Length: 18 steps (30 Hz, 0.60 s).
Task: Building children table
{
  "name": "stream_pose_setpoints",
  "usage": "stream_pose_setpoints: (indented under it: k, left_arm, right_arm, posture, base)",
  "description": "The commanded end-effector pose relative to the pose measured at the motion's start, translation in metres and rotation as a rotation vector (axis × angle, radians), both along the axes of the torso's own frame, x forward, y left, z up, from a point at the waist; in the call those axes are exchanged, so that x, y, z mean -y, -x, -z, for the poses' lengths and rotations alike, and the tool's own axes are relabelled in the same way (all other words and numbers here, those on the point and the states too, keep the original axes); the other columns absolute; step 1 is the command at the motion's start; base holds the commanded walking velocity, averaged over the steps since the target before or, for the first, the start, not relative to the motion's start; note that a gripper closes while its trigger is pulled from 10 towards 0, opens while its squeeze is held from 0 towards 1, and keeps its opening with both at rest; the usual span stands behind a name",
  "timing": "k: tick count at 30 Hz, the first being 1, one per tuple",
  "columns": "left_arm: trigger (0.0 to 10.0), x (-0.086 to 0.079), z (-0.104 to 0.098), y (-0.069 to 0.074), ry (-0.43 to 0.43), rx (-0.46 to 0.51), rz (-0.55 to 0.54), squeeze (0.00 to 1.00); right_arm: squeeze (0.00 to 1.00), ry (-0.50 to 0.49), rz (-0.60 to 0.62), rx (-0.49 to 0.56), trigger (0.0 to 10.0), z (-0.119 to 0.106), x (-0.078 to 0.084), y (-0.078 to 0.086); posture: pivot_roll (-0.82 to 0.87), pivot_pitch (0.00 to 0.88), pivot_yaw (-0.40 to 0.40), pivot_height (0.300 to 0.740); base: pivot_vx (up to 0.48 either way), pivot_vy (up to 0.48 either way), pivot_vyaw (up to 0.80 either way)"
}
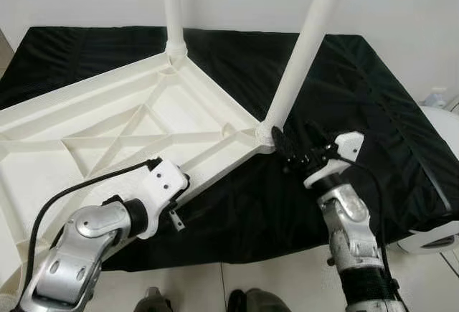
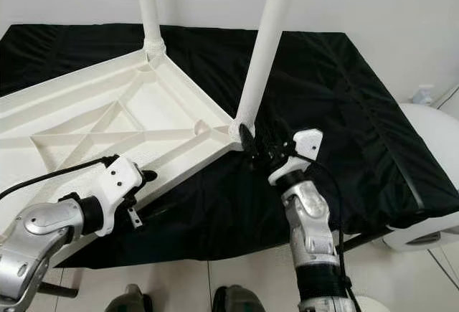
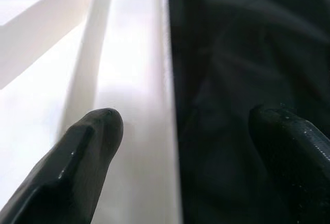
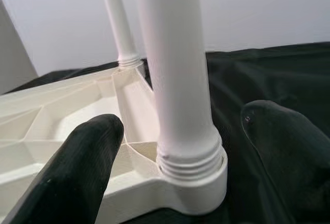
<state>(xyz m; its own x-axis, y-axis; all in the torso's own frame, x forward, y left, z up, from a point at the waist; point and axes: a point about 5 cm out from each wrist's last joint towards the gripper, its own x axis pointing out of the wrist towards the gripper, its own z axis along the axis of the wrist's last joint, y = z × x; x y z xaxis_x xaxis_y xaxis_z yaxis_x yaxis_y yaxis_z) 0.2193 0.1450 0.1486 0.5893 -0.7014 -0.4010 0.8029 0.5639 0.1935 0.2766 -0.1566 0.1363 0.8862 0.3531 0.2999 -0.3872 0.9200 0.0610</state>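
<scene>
A white plastic tabletop [image 1: 107, 122] lies upside down on a black cloth [image 1: 337, 90], ribs facing up. Two white legs stand screwed into its corners: a far leg [image 1: 172, 11] and a near leg [image 1: 305, 46]. My right gripper [image 1: 292, 150] is open at the base of the near leg [image 4: 178, 80], one finger on each side of it. My left gripper [image 1: 179, 186] is open astride the tabletop's near rim [image 3: 154, 110], one finger [image 3: 85, 157] over the white plastic and the other over the cloth.
The cloth-covered surface ends near the front, with tiled floor [image 1: 251, 272] below it. A white rounded object [image 1: 437, 176] sits at the right edge. A white wall [image 1: 401, 3] stands behind.
</scene>
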Motion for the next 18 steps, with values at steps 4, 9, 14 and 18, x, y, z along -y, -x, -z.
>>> stream_pose_setpoints:
  k: [4,9,14,18]
  left_arm:
    - [10.0,-0.004,0.005,0.008,-0.013,-0.061,0.045,0.0]
    - [10.0,-0.011,0.009,0.01,-0.037,-0.077,0.01,0.0]
    - [10.0,-0.012,0.01,0.012,-0.046,-0.08,0.015,0.0]
    - [6.7,-0.013,0.01,0.013,-0.042,-0.085,0.011,0.0]
  right_arm:
    - [0.0,-0.007,0.0,-0.018,10.0,0.004,-0.002,0.011]
    - [0.0,0.005,-0.021,-0.048,10.0,0.012,-0.006,0.027]
    - [0.0,0.016,-0.023,-0.073,10.0,0.016,-0.008,0.036]
    - [0.0,0.013,-0.017,-0.081,10.0,0.016,-0.008,0.038]
  posture:
    - [0.02,0.068,-0.074,0.74]
    - [0.02,0.065,-0.074,0.74]
    - [0.02,0.062,-0.071,0.74]
    - [0.02,0.062,-0.071,0.74]
  base:
    - [0.0,0.0,0.0]
    - [0.0,0.0,0.0]
    - [0.0,0.0,0.0]
    - [0.0,0.0,0.0]
